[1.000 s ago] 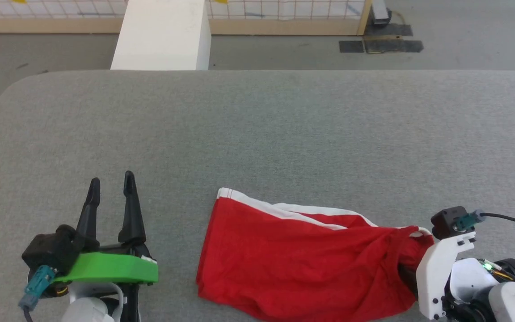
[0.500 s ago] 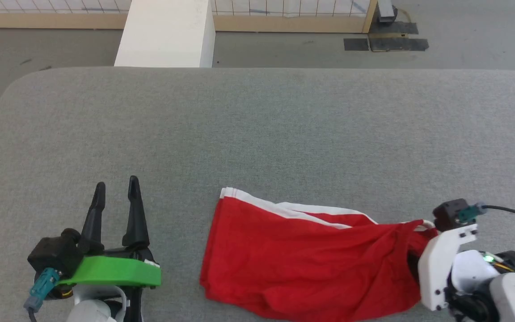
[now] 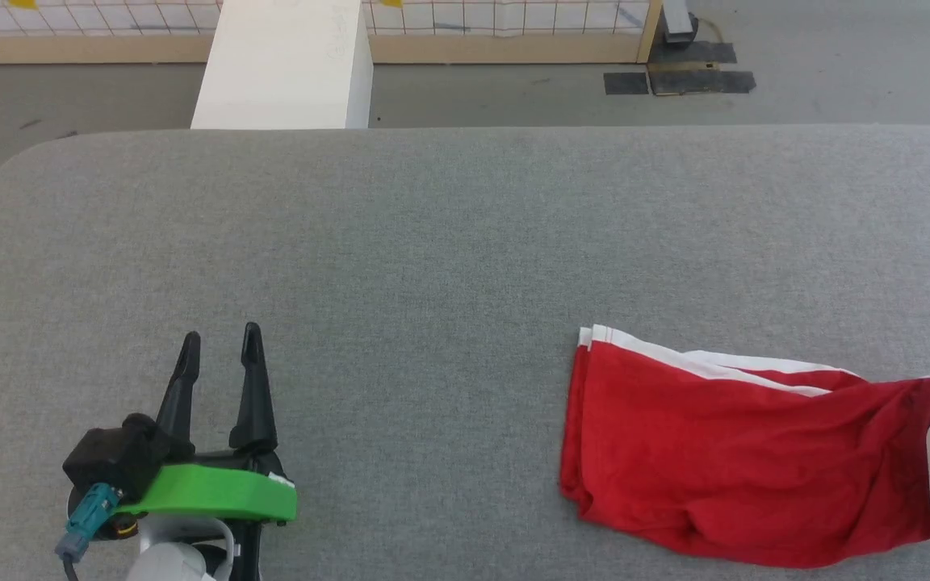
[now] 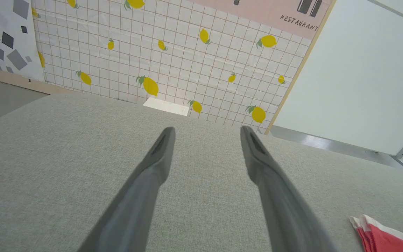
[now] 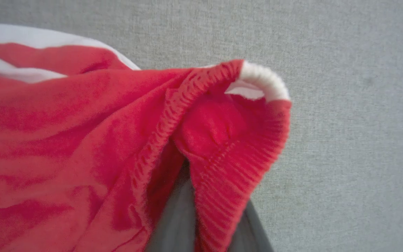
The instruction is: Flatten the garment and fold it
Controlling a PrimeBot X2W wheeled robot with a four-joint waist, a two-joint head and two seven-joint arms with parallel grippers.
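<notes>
Shorts [image 3: 715,452]: red with a white side stripe and white trim, lying creased on the near right part of the table [image 3: 433,242]. The leg hem points toward the table's middle. The waistband end is gathered into a bunch at the table's right side.
Right pincer [image 5: 208,189]: clamped on the ribbed red waistband, which is pinched between its two grey fingers. A curl of white trim stands up from the bunch. Its white mount shows at the table's near right side in the head view.
Left pincer [image 3: 221,332]: jaws apart with nothing between them, over the table's near left part, fingers pointing toward the table's far edge.
Table: grey woven cover, rounded far left corner.
White block [image 3: 283,64]: on the floor just beyond the table's far edge, left of its middle.
Wall [image 4: 173,52]: white tiles printed with yellow lemons, beyond the table's far side.
</notes>
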